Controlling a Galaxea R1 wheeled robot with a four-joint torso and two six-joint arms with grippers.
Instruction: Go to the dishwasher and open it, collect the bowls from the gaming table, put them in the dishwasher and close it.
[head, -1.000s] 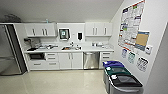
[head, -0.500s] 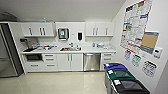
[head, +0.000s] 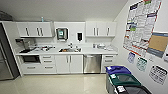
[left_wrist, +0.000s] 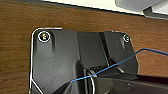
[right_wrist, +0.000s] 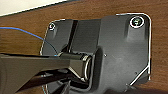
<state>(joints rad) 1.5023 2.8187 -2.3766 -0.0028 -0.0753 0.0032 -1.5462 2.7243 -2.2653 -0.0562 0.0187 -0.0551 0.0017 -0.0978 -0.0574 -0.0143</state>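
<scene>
A small white kitchenette: the dishwasher (head: 92, 63) sits shut under the counter (head: 100, 52), right of the sink (head: 69, 50), well ahead across a pale glossy floor (head: 57, 85) (no bowls collected yet). Whether either pincer is open cannot be told. Every step apparently remains.

You're looking at an office kitchenette: white cabinets (head: 35, 29) above and below a pale counter (head: 87, 51) with a sink (head: 70, 50), a steel-fronted dishwasher (head: 92, 63), a wall of posters (head: 143, 23), and lidded sorting bins (head: 122, 80) beside it
</scene>
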